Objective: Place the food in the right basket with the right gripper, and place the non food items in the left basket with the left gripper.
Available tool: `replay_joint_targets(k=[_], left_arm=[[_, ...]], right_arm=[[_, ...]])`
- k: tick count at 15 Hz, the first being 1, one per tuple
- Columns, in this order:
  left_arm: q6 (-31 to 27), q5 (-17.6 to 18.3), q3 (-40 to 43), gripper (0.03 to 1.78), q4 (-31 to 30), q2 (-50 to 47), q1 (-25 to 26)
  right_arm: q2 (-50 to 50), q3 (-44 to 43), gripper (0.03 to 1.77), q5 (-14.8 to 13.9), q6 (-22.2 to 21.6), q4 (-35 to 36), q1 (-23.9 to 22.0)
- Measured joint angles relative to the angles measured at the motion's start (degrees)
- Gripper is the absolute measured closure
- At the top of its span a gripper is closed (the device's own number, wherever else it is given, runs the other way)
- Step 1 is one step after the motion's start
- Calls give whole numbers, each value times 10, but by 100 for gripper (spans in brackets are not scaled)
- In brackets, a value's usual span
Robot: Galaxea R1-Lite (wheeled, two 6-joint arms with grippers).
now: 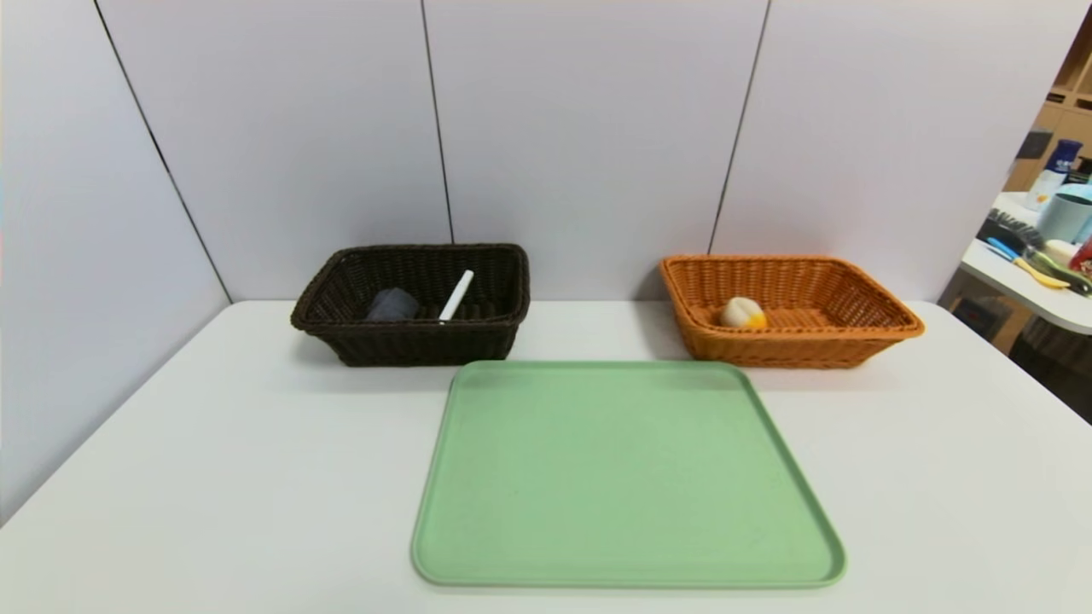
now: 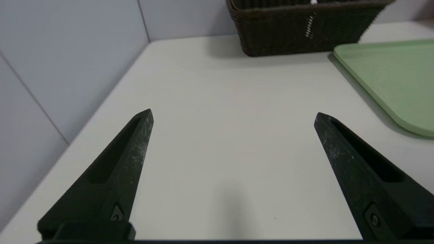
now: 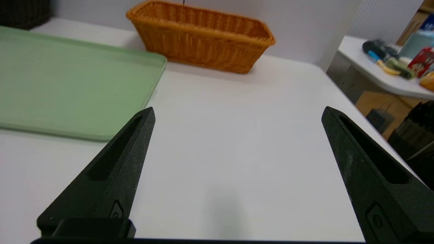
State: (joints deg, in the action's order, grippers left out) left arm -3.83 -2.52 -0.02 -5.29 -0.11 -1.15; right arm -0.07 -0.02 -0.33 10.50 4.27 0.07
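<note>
A: Status, left side first?

B: Left tool (image 2: 233,117) hangs over bare desk (image 2: 217,135), jaws spread wide, empty. The dark basket (image 1: 341,337) stands at the back left. It holds a grey lump (image 1: 392,304) and a white stick (image 1: 456,296).

A: Stick orientation?

B: Long axis leans from the basket floor up toward the back rim. It looks stiff and light; grip mid-shaft, across the axis.

A: And the lump?

B: Probably soft (material not resolvable). Take it across its width.

A: Middle?

B: The green tray (image 1: 478,546) carries nothing.

A: Right side?

B: The orange basket (image 1: 862,345) holds one rounded cream-and-yellow food piece (image 1: 741,313), no clear long axis. Likely smooth and light; pinch gently at its widest part. Right tool (image 3: 237,112) is also wide open, empty, over desk beside the tray.
</note>
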Motion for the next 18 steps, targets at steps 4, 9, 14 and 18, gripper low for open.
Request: replay_joint_targets(k=[4,9,14,18], left_arm=[[43,25,0,12,51,0,0],[69,15,0,12,51,0,0],[81,11,0,12,51,0,0],[81,11,0,12,50,0,0]], right_arm=[[0,0,10,18,-40,-36,0],[0,0,10,19,-98,-43,0],[0,0,10,16,-100,-44,0],[0,0,10,5,-105,-44,0]])
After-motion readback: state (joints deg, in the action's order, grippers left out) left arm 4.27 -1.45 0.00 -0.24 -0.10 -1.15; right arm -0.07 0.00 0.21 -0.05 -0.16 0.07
